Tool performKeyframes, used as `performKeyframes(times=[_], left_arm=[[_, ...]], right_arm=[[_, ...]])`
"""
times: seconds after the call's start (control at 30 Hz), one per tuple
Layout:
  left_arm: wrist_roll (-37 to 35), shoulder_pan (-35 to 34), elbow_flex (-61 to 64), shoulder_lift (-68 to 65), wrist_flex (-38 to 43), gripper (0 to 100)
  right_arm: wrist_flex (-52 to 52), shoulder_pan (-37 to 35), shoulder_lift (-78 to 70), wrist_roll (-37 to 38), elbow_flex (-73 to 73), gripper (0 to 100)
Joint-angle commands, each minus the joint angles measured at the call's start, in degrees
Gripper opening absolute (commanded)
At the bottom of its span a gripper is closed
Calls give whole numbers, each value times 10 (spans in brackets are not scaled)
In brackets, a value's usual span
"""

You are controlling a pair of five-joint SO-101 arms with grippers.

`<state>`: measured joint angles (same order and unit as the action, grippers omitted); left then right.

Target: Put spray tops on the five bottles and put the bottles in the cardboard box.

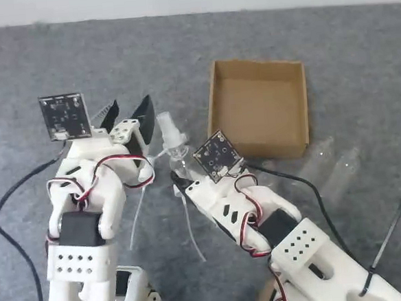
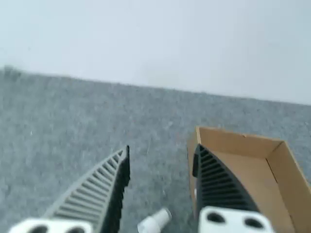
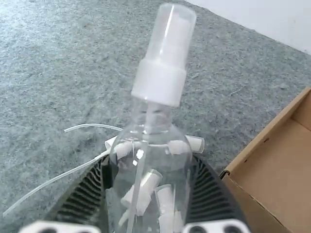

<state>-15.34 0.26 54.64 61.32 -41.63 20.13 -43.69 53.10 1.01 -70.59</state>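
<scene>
The right claw (image 3: 153,165) was clamped around the clear bottle (image 3: 146,145), which was held close to the cardboard box (image 3: 277,165) with a white spray top (image 3: 163,63) fitted. Through the plastic, what seemed to be loose spray tops (image 3: 141,194) with thin tubes lay on the grey carpet (image 3: 58,58). From above, two more bottles (image 1: 322,154) lay by the box's corner. The left claw (image 1: 129,107) hung spread wide just beside the held bottle.

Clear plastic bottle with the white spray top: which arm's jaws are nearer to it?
Right. The right arm has its jaws shut around the clear plastic bottle, touching its body. The left arm holds its jaws open next to the white spray top, not gripping it.
</scene>
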Motion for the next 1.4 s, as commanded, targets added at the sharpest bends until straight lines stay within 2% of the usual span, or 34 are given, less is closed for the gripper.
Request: performKeyframes(times=[0.0, 0.27, 0.5, 0.67, 0.8, 0.93, 1.07, 1.2, 1.37], left_arm=[[8, 6, -6, -16, 21, 199], [56, 55, 15, -17, -38, 195], [65, 55, 15, -16, -47, 143], [65, 53, 8, -11, -45, 142], [64, 57, 3, 52, -77, 147], [65, 54, 5, 145, -122, 204], [66, 59, 1, 216, -127, 222], [68, 54, -3, 250, -142, 223], [108, 54, 6, 273, -165, 222]], right_arm=[[-15, 5, 18, 8, 4, 6], [-15, 6, 23, 7, 4, 6], [-15, 6, 23, 7, 4, 6], [-15, 6, 23, 7, 4, 6], [-15, 6, 23, 7, 4, 6], [-15, 6, 23, 7, 4, 6], [-15, 6, 23, 7, 4, 6], [-13, 5, 23, 6, 4, 6], [-14, 5, 24, 10, 5, 6]])
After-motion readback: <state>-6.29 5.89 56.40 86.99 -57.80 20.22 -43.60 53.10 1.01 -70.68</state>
